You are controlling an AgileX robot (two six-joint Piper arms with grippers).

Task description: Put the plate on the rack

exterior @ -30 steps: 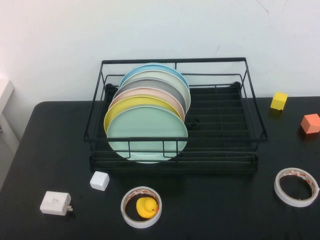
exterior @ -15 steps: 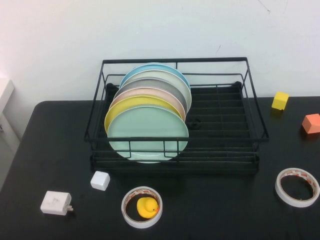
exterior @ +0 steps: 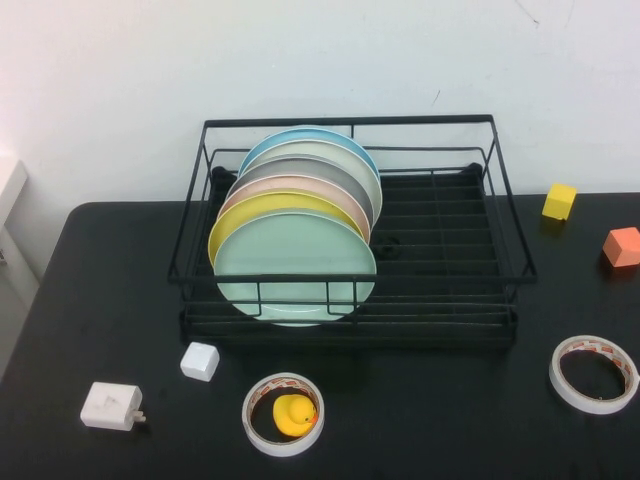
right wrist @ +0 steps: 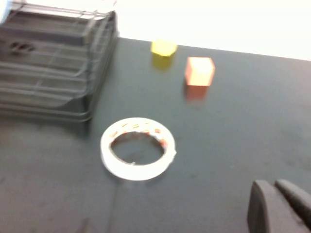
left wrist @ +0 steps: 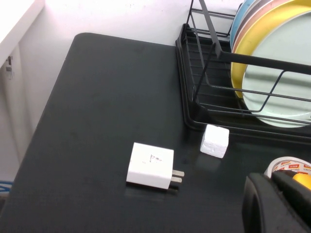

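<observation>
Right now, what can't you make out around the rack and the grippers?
- Plates behind the mint plate in the rack: high view, mostly hidden by the plates in front.
- Left gripper: left wrist view, cut off by the edge; absent from the high view.
- Right gripper: right wrist view, cut off and blurred.

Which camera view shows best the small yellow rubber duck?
The high view: the rubber duck sits whole inside a tape roll. The left wrist view shows only an orange-yellow sliver behind the left gripper; the right wrist view shows none.
</observation>
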